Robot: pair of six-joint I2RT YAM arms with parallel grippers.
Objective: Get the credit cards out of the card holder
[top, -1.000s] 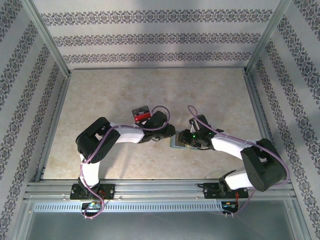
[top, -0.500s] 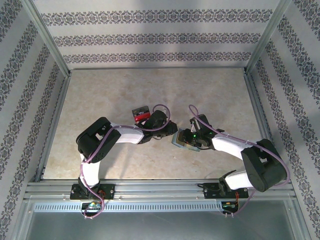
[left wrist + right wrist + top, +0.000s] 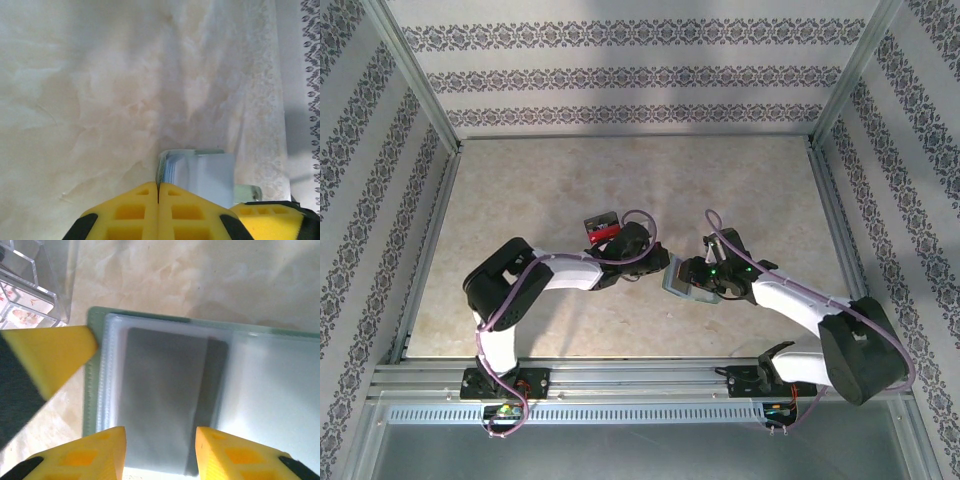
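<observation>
The pale teal card holder (image 3: 680, 283) lies open on the table between my two grippers. In the left wrist view, the left gripper (image 3: 158, 186) is shut, with the corner edge of the card holder (image 3: 200, 172) pinched in the seam between its yellow fingers. The right gripper (image 3: 160, 432) is open just above the card holder (image 3: 95, 370). Its fingers straddle a dark grey credit card (image 3: 165, 385) that sits in a clear slot. A left finger (image 3: 50, 355) touches the holder's left corner. In the top view, the left gripper (image 3: 663, 266) and the right gripper (image 3: 697, 281) nearly meet.
A clear plastic tray (image 3: 602, 228) with red and black contents stands just behind the left wrist, and its wall (image 3: 35, 285) shows at upper left in the right wrist view. Metal rails (image 3: 620, 375) border the marbled tabletop, and patterned walls surround it.
The left gripper has closed onto the card holder's edge. The right arm's elbow has swung right and toward the near edge, while its gripper stays over the holder.
</observation>
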